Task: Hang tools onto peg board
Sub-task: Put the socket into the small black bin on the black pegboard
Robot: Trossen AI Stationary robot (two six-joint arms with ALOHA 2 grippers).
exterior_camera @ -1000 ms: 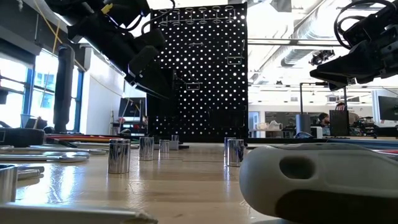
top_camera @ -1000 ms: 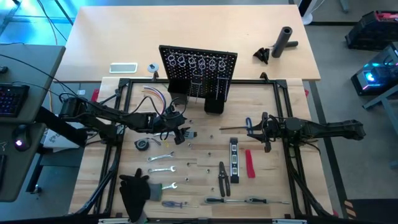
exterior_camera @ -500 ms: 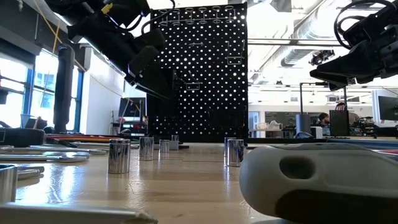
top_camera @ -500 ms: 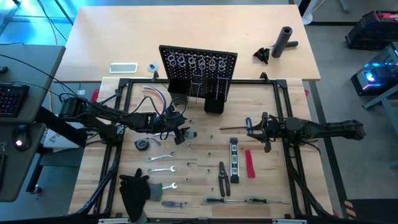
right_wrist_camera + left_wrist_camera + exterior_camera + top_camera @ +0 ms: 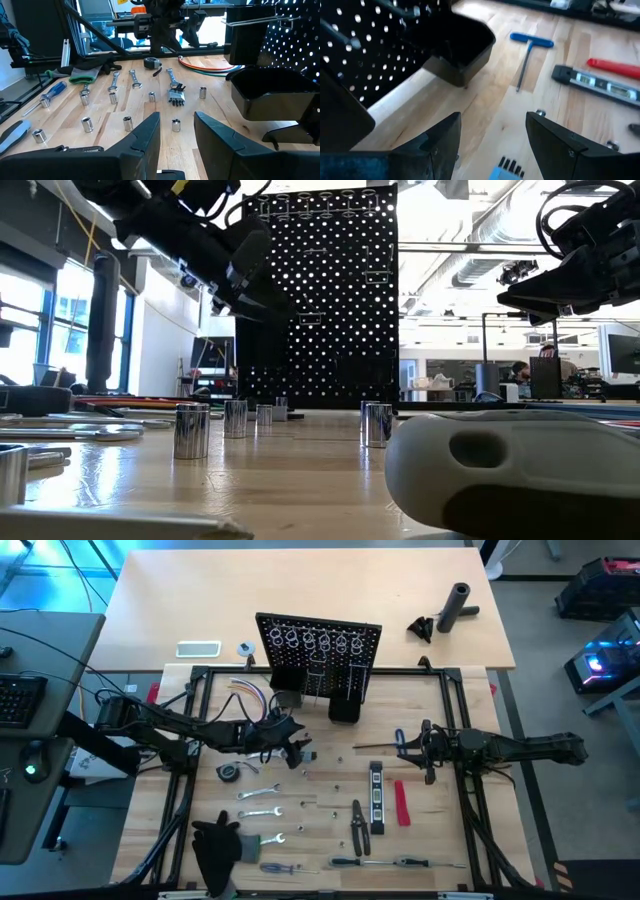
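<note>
Tools (image 5: 375,802) lie scattered across the lower half of the frame, none visibly hung on the peg board (image 5: 318,645) at upper centre, as the left gripper (image 5: 296,747), jaws apart and empty, hovers nearby and must next pick one.

Sockets (image 5: 191,429) in row before peg board (image 5: 325,300)

My dark fingers (image 5: 445,145) frame pale wood. The peg board (image 5: 365,45) is black, dotted with white holes. Nearby lie a blue-handled tool (image 5: 531,40) and a red-handled one (image 5: 615,68).
</note>
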